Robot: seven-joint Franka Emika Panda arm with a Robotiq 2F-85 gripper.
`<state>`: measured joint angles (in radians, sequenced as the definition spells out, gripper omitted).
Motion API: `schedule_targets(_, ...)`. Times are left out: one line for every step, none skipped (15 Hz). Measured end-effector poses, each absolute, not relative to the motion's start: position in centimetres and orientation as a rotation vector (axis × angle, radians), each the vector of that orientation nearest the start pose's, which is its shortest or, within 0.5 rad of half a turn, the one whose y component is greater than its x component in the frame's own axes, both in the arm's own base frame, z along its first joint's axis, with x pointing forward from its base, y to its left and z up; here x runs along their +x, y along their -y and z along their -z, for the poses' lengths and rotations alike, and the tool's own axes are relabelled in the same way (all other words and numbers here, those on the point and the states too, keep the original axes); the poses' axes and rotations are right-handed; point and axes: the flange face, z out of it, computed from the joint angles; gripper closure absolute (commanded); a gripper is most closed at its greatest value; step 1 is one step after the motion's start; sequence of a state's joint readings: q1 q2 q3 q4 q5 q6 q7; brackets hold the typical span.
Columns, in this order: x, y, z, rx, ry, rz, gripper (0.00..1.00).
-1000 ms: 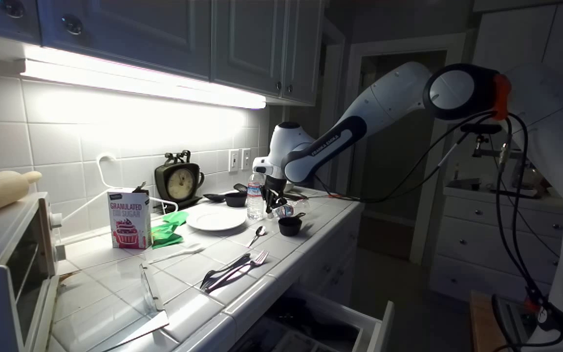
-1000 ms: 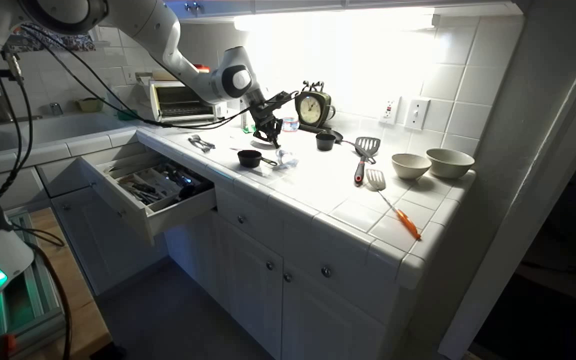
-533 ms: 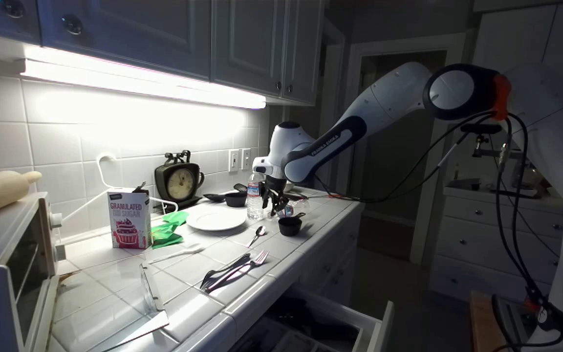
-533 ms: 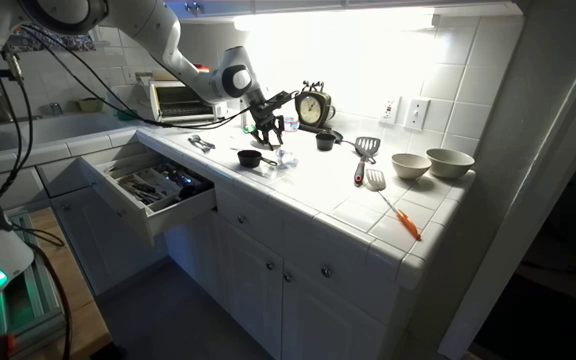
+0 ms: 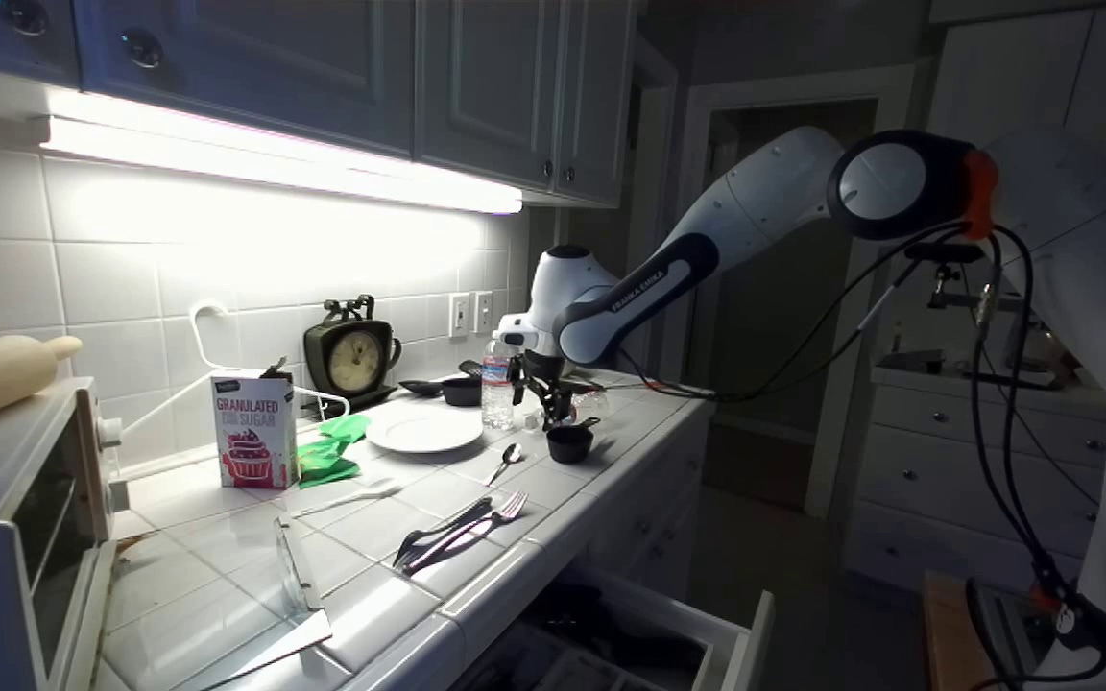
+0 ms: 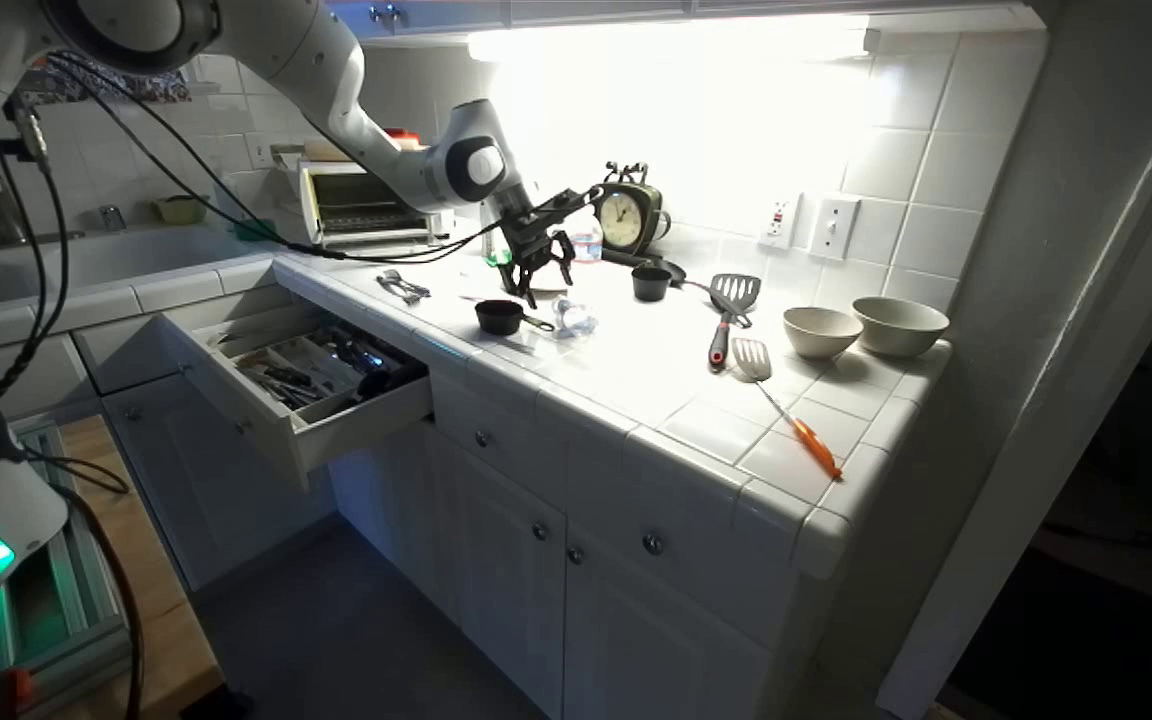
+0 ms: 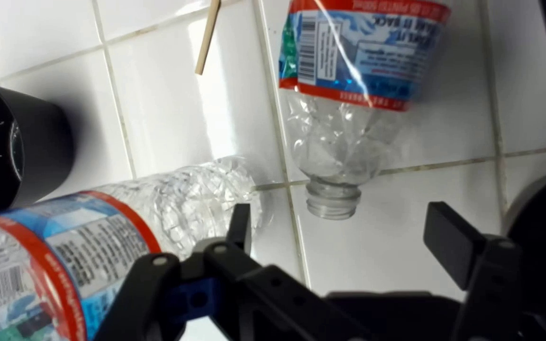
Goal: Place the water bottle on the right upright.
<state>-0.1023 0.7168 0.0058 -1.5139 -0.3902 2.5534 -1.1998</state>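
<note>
Two clear plastic water bottles with red-and-blue labels show on the tiled counter. The right one, a water bottle (image 5: 593, 405) (image 6: 576, 316) (image 7: 363, 52), lies on its side. Its uncapped neck points toward my gripper (image 5: 536, 408) (image 6: 551, 286) (image 7: 344, 234) in the wrist view. My jaws are spread wide with only bare tile between them, just short of that neck. A second bottle (image 5: 497, 389) (image 6: 588, 245) (image 7: 173, 203) stands upright beside one finger (image 7: 241, 227); whether they touch I cannot tell. Its top is partly hidden behind the arm.
A black measuring cup (image 5: 569, 444) (image 6: 499, 317) sits close in front of my gripper. Nearby are a white plate (image 5: 419, 432), a spoon (image 5: 507, 461), another black cup (image 6: 650, 283) and a clock (image 6: 622, 220). Two bowls (image 6: 822, 335) stand farther along. A drawer (image 6: 291, 425) hangs open below.
My gripper has gone from shut to wide open. The upright bottle has shifted a little toward the wall. The lying bottle looks about the same.
</note>
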Motion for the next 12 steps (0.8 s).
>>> schedule_targets(73.7, 6.8, -27.1, -2.715, 2.268, 0.166, 0.16)
schedule_targets(73.7, 6.8, -26.9, -2.715, 2.266, 0.161, 0.23)
schedule_targets(73.7, 6.9, -26.7, -2.716, 2.265, 0.157, 0.4)
schedule_targets(73.7, 7.0, -26.6, -2.716, 2.264, 0.153, 0.44)
schedule_targets(73.6, 7.2, -26.5, -2.718, 2.262, 0.148, 0.51)
schedule_targets(73.6, 7.3, -26.4, -2.719, 2.261, 0.144, 0.58)
schedule_targets(73.6, 7.4, -26.3, -2.721, 2.259, 0.14, 0.66)
schedule_targets(73.6, 7.5, -26.2, -2.723, 2.258, 0.137, 0.73)
schedule_targets(73.6, 7.7, -26.1, -2.726, 2.254, 0.134, 0.81)
schedule_targets(73.5, 7.8, -26.1, -2.731, 2.25, 0.132, 0.87)
schedule_targets(73.5, 7.8, -26.1, -2.737, 2.243, 0.132, 0.94)
schedule_targets(73.5, 7.9, -26.1, -2.744, 2.234, 0.133, 0.92)
